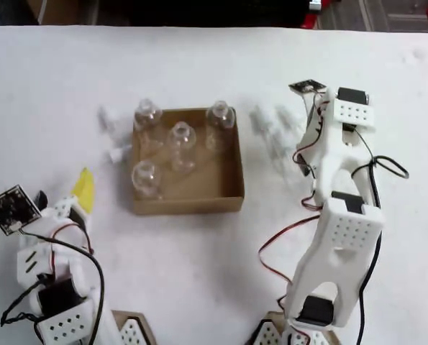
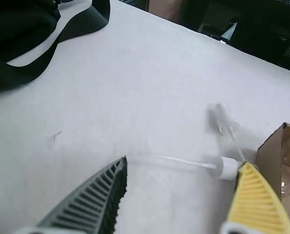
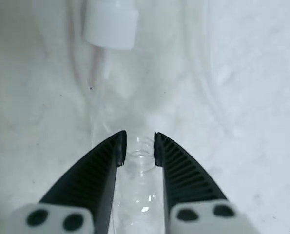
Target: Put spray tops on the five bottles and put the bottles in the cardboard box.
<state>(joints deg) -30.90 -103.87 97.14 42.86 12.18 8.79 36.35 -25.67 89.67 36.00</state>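
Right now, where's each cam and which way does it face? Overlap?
High view: fixed above the table, looking down on the cardboard box holding four bottles; left arm and right arm show.
Left wrist view: on the left arm, looking across the table at two spray tops past the open left tool.
Right wrist view: on the right arm, looking down the right tool, shut on a bottle.
Shared: box, in high and left wrist.

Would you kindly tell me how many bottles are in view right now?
5. Four bottles stand in the cardboard box: far-left corner, far-right corner, middle, near-left. The fifth bottle is outside it, its neck between the fingers of the right gripper.
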